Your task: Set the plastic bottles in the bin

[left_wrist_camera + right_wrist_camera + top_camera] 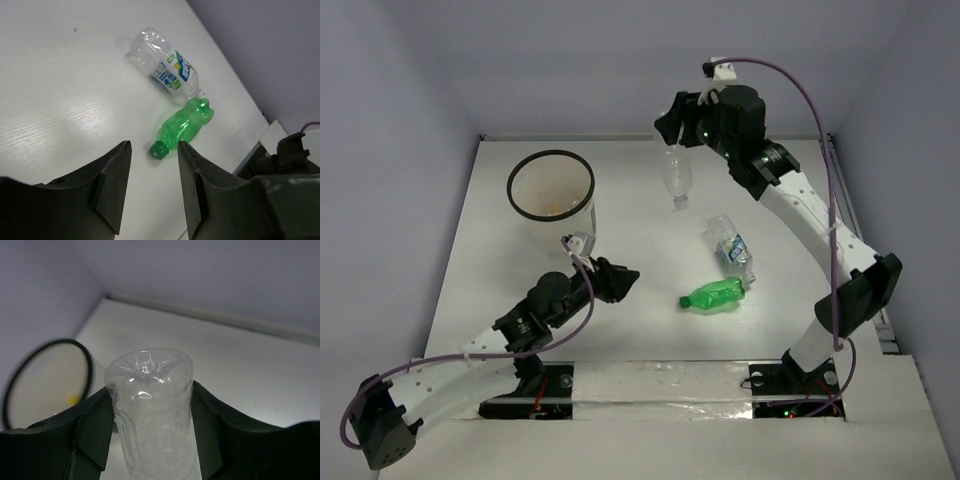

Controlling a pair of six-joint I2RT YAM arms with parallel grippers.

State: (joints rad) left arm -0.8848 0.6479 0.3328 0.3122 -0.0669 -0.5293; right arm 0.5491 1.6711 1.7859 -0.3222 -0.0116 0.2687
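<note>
Hold the left pincer (626, 277), apart and empty, short of the green bottle (715, 295) by the labelled bottle. With the right pincer (672, 143) clamped on the clear bottle (677, 178) aloft near the far edge, carry it fully over the far-left-corner bin (551, 152) before releasing.

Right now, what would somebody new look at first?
Probably the clear bottle dangling cap-down from the right arm's fingers, up at the back of the table. Then the bright green bottle lying beside a labelled bottle in the middle, and the white bin back left.
</note>
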